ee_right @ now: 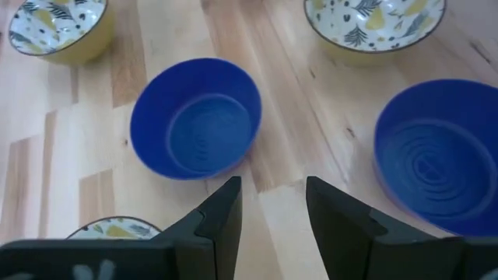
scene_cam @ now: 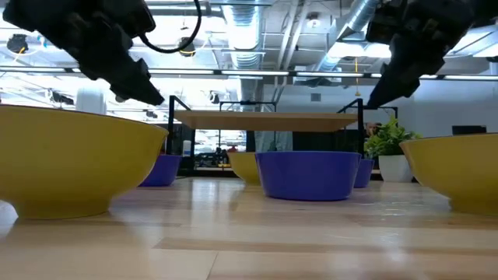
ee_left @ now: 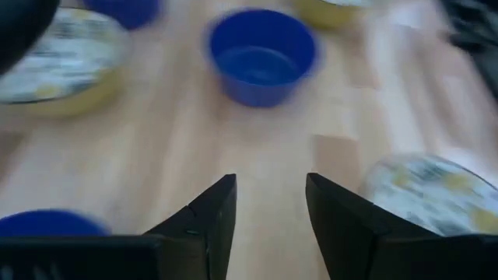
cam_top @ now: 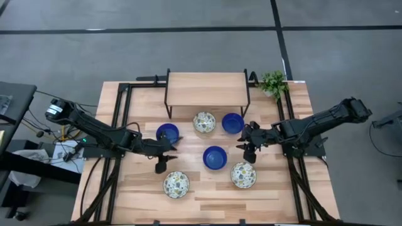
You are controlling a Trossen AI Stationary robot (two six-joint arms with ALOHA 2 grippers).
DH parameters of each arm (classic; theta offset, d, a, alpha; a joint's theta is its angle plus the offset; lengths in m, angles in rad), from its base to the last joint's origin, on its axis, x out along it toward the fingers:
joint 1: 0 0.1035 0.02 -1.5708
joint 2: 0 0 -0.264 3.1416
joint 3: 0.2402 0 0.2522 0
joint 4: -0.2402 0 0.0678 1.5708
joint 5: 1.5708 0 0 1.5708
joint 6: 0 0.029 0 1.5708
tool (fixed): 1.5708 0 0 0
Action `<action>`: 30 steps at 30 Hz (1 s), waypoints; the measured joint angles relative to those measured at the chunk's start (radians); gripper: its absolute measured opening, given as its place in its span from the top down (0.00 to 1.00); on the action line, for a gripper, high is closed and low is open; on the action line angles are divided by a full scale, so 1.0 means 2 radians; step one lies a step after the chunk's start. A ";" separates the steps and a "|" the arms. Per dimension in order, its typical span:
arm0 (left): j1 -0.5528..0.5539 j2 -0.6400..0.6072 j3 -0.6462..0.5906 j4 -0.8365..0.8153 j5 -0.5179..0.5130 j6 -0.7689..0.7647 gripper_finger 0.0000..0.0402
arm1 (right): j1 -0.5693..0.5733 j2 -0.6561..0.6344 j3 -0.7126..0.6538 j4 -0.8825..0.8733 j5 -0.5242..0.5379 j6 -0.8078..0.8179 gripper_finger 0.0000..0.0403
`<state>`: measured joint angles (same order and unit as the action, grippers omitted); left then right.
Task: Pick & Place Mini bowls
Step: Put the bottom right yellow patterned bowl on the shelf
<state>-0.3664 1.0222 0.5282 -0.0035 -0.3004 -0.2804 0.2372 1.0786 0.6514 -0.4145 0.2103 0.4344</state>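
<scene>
Bowls, six of them, sit spread over the middle of the table (cam_top: 207, 194), none stacked and none held.

Going from biggest to smallest: the table is pale wood with a black frame. At its 12 o'clock edge stands a wooden shelf (cam_top: 206, 89) on thin black legs. The left arm (cam_top: 94, 129) reaches in from 9 o'clock, the right arm (cam_top: 320, 122) from 3 o'clock. A small green plant (cam_top: 274, 83) stands at about 1 o'clock, beside the shelf's corner.

Taking the centre blue bowl (cam_top: 215, 157) as the clock's middle, a second blue bowl (cam_top: 168, 133) lies at 10 o'clock, a patterned bowl (cam_top: 204, 122) at 12, the third blue bowl (cam_top: 232, 123) at 1, another patterned bowl (cam_top: 243, 175) at 4, and the last patterned bowl (cam_top: 176, 184) at 8. All are apart from one another.

The left gripper (cam_top: 164, 157) hangs above bare wood between the 10 o'clock blue bowl and the 8 o'clock patterned bowl, its fingers (ee_left: 210, 225) parted with nothing between them. The right gripper (cam_top: 249, 145) hangs between the 1 o'clock blue bowl and the 4 o'clock patterned bowl, facing the centre bowl; its fingers (ee_right: 222, 214) are likewise spread and empty. In the low view both grippers are clear of the tabletop.
</scene>
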 joint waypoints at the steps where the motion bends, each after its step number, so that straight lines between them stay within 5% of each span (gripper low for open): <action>1: 0.001 0.000 0.000 -0.003 -0.021 -0.009 0.61 | -0.002 0.000 0.000 0.000 0.000 0.000 0.67; 11: 0.016 0.000 0.000 -0.071 -0.044 -0.021 0.61 | -0.032 0.000 0.000 -0.030 0.000 -0.030 0.67; 17: 0.015 -0.001 0.000 -0.080 0.031 -0.028 0.61 | -0.047 0.000 0.000 -0.032 0.000 -0.076 0.67; 24: 0.015 -0.002 0.000 -0.080 0.054 -0.033 0.61 | -0.044 0.000 0.000 -0.049 -0.143 -0.069 0.67; 30: 0.015 -0.001 0.000 -0.080 0.054 -0.033 0.61 | -0.017 0.002 0.000 -0.071 -0.148 -0.034 0.67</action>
<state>-0.3355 1.0195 0.5274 -0.1635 -0.1925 -0.3462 0.2030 1.0817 0.6506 -0.5571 -0.0851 0.3671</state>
